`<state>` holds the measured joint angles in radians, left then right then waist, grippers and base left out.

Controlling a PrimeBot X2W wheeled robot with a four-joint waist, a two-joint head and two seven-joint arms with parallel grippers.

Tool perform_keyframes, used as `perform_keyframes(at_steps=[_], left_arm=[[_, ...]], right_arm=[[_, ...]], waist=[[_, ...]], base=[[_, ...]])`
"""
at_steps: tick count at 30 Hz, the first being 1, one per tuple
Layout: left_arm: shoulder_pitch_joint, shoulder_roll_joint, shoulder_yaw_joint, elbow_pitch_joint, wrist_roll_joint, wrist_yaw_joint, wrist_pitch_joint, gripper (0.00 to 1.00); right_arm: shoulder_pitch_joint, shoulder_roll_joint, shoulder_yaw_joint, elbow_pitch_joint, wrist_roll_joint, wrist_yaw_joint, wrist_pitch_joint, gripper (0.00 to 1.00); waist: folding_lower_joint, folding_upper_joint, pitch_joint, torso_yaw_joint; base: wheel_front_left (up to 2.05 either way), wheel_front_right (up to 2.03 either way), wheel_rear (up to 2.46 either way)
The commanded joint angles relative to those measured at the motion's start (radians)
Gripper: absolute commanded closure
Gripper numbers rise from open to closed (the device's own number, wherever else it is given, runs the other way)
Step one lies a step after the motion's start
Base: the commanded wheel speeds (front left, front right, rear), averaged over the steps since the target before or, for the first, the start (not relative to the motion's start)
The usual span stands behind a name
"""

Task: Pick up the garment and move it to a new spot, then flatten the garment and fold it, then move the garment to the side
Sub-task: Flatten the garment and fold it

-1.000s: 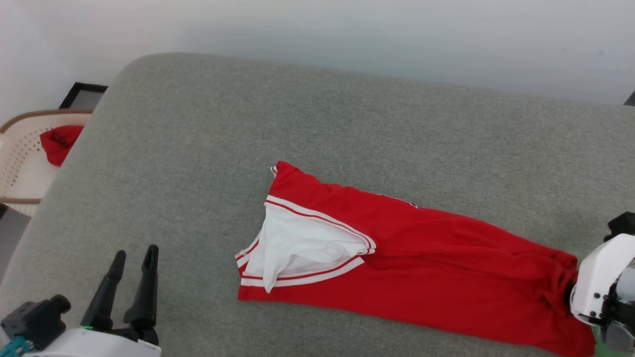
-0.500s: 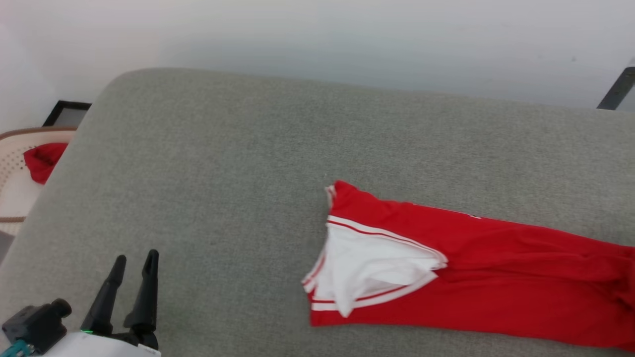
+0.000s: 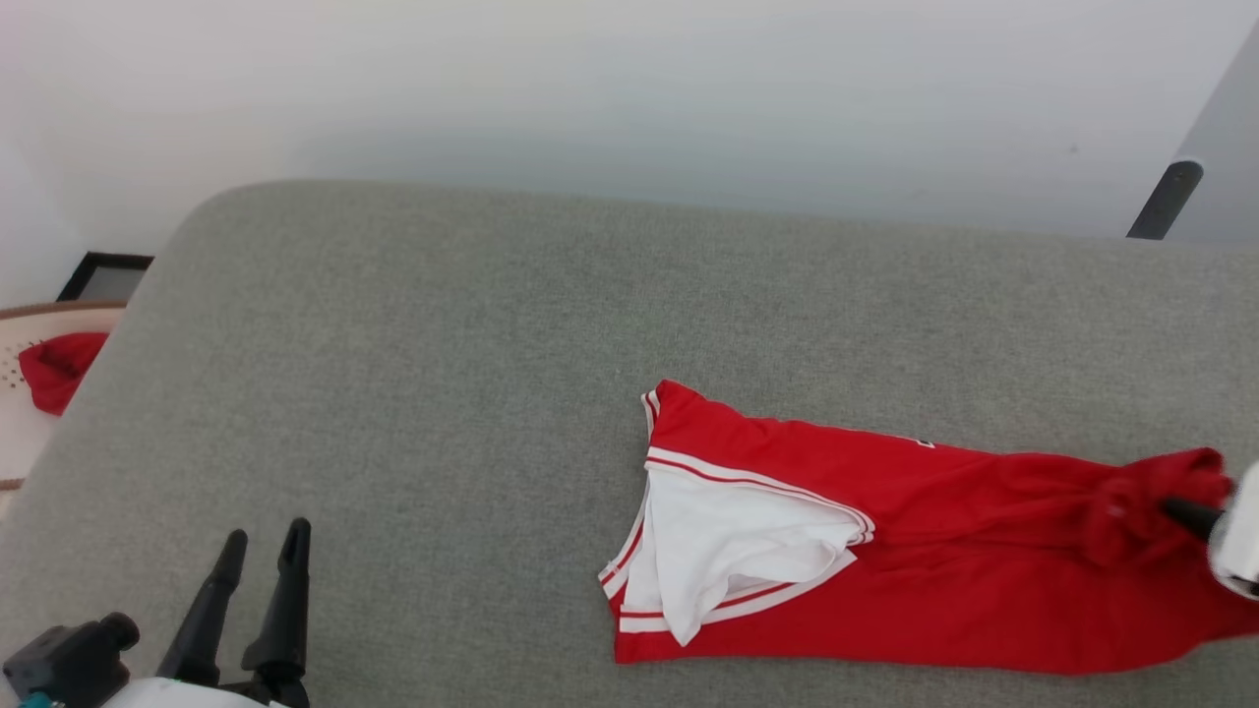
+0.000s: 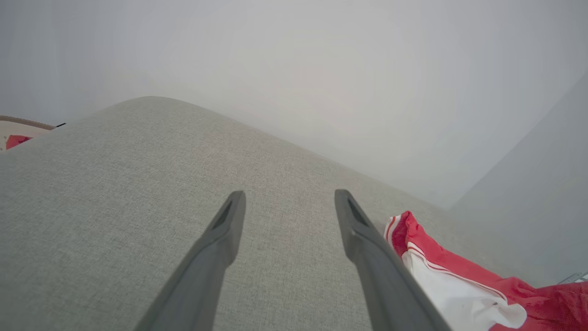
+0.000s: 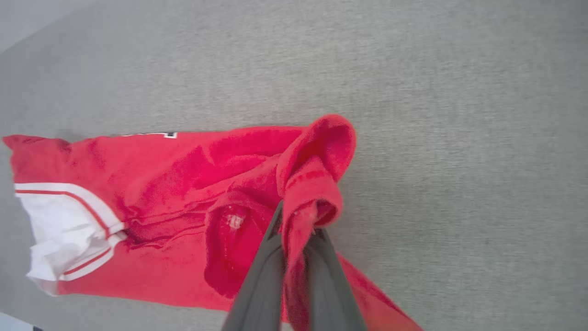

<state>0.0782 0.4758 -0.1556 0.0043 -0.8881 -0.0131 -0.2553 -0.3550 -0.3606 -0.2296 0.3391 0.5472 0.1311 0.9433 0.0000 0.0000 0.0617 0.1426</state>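
The head camera looks down from high up at the grey cushion [image 3: 443,374], with the wall [image 3: 590,88] behind. The left wrist camera sits low, close over the cushion, looking along the left fingers [image 4: 216,248] toward that wall. The right wrist camera looks down along the right fingers [image 5: 259,280], very near the shirt [image 5: 174,184]. All three see its white sleeve [image 3: 728,551]. The head and left views share the basket [image 3: 49,309].
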Motion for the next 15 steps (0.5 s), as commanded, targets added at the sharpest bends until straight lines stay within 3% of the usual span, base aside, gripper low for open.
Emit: perform_keyframes(at_steps=[1, 8, 15], left_arm=[[0.008, 0.002, 0.001, -0.002, -0.006, 0.002, 0.003, 0.00], [0.005, 0.002, -0.014, -0.007, -0.009, 0.002, 0.021, 0.00], [-0.016, -0.008, -0.033, -0.007, -0.007, 0.002, 0.032, 0.00]], right_arm=[[0.020, 0.022, 0.007, -0.032, 0.032, -0.001, 0.013, 1.00], [0.055, 0.146, 0.072, -0.200, 0.120, -0.001, 0.074, 1.00], [0.036, 0.264, 0.175, -0.258, 0.118, -0.001, 0.052, 1.00]], waist=[[0.0000, 0.0000, -0.013, -0.007], [0.0000, 0.0000, -0.035, 0.015], [0.0000, 0.0000, -0.040, 0.060]], base=[[0.00, 0.00, 0.00], [0.00, 0.00, 0.00], [0.00, 0.00, 0.00]])
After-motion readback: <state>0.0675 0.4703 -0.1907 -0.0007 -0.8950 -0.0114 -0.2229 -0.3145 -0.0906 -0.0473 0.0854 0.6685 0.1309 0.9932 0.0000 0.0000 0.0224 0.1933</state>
